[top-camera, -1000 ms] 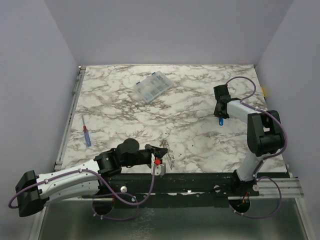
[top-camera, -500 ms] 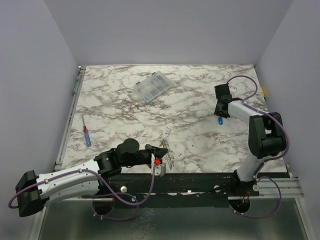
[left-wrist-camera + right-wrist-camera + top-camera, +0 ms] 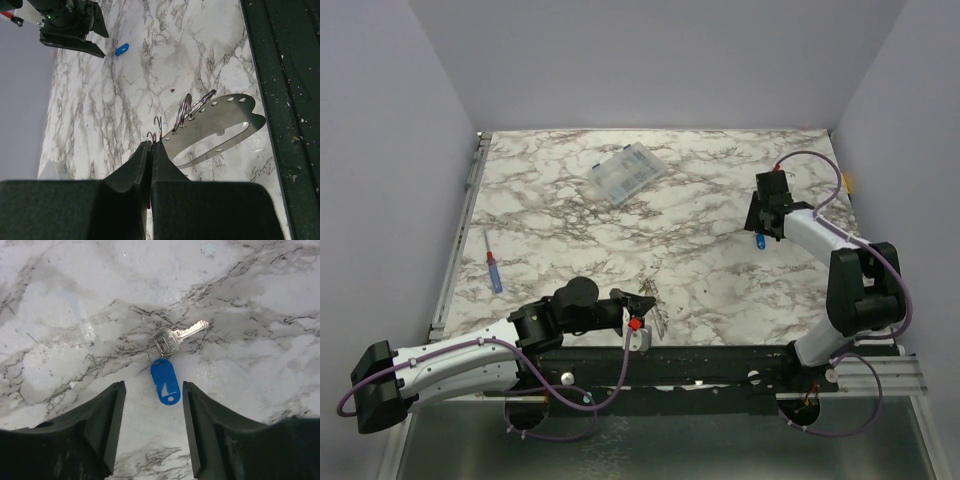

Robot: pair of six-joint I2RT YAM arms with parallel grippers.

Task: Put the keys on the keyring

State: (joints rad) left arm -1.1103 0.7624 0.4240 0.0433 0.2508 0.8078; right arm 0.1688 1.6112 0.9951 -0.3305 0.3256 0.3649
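A metal key (image 3: 179, 336) with a blue plastic tag (image 3: 165, 380) lies flat on the marble table at the right; the tag also shows as a blue spot (image 3: 760, 243) from above. My right gripper (image 3: 153, 390) stands open just behind the tag, one finger on each side, touching nothing. The keyring (image 3: 220, 131), a pale oval loop with small holes and thin wire rings (image 3: 187, 107) on it, sits near the table's front edge (image 3: 656, 308). My left gripper (image 3: 151, 146) is shut on its near end.
A clear compartment box (image 3: 627, 173) lies at the back middle. A red-and-blue screwdriver (image 3: 493, 271) lies near the left edge. The black base rail (image 3: 720, 360) runs along the front. Purple walls enclose the table on three sides.
The right gripper's jaws closed and then opened again, and the arm shifted slightly right. The blue-tagged key stays on the table. The left arm has not moved.
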